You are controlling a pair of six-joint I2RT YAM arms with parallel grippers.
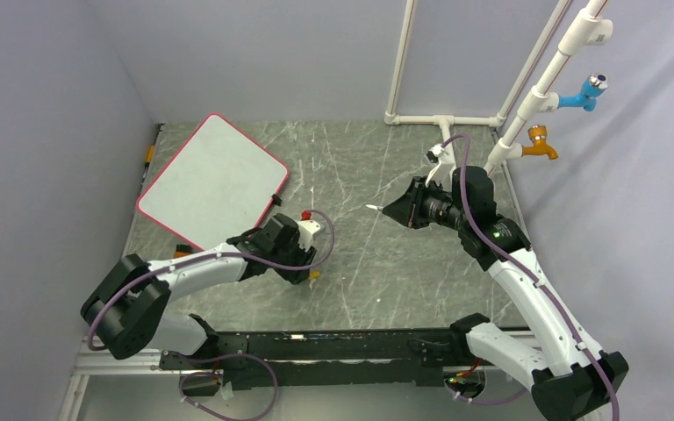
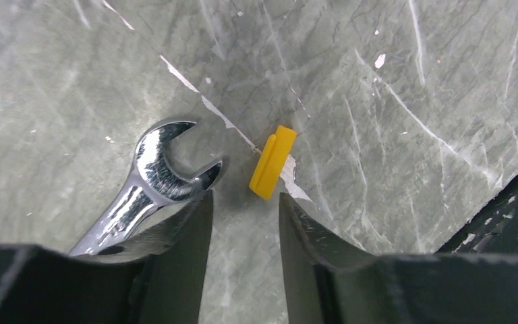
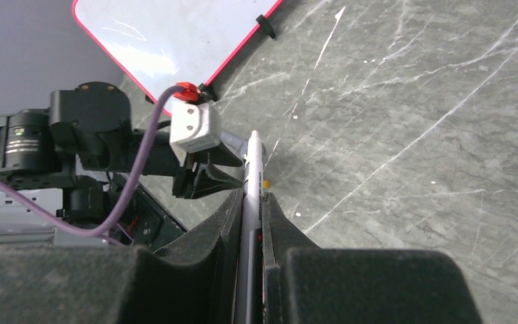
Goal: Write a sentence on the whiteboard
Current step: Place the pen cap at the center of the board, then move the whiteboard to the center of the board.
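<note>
The whiteboard (image 1: 211,180), white with a red-pink rim and black clips, lies flat at the back left; it also shows in the right wrist view (image 3: 175,34). Nothing written on it shows. My right gripper (image 1: 401,210) is shut on a white marker (image 3: 252,165), held above mid-table with its tip (image 1: 371,208) pointing left, well right of the board. My left gripper (image 2: 244,199) is open and empty, low over the table near the board's near corner. Just beyond its fingertips lies a small yellow plastic piece (image 2: 272,162), which also shows in the top view (image 1: 315,274).
A shiny open-end wrench (image 2: 152,182) lies beside my left gripper's left finger. A white pipe frame (image 1: 527,105) with blue (image 1: 586,92) and orange (image 1: 540,145) fittings stands at the back right. Grey walls close the left and back.
</note>
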